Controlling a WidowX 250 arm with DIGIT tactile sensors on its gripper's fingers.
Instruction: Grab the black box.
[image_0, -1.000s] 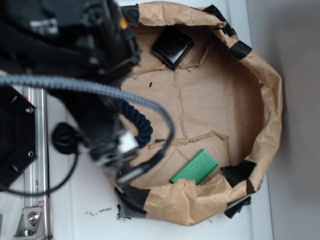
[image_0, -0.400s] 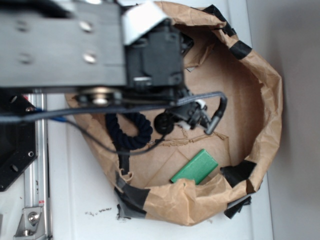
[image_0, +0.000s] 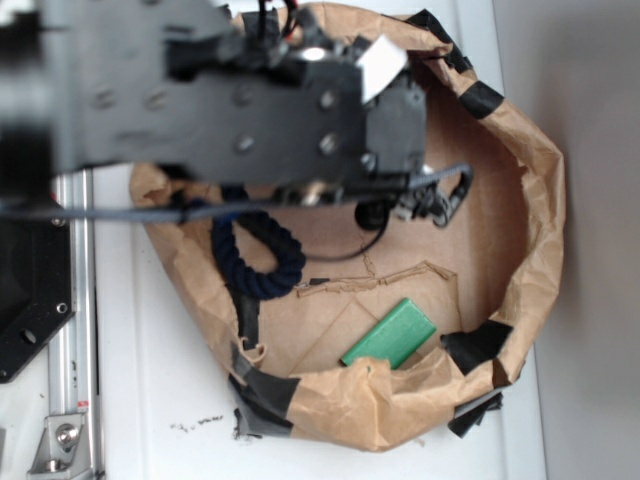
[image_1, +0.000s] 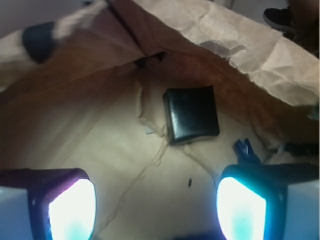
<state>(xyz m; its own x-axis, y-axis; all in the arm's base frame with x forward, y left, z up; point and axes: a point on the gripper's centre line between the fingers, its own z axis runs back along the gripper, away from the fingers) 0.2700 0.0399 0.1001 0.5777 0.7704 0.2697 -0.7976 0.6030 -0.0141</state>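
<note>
A WidowX 250 arm (image_0: 240, 110) reaches across a low basin of crumpled brown paper (image_0: 535, 250) on a white worktop (image_0: 160, 400), its dark body covering the upper left of the basin in the exterior view. In the wrist view the gripper (image_1: 157, 207) hangs above the paper floor with its jaws spread wide and nothing between them; the two fingertips (image_1: 72, 207) glow pale at the bottom corners of the frame. Ahead of them the black box (image_1: 191, 114) lies flat on the paper, glossy and squarish with rounded edges, near the foot of the basin's raised wall and well clear of both fingers. In the exterior view the box is hidden behind the arm.

A flat green block (image_0: 390, 334) rests on the basin floor near the lower rim, beside a patch of black tape (image_0: 478, 346); more black tape (image_0: 262, 402) binds the rim at several places. A dark blue braided rope lies in a loop on the paper, and thin black wires trail beside it. At the left edge a black plate with screws (image_0: 30, 290) sits against a metal rail (image_0: 70, 330).
</note>
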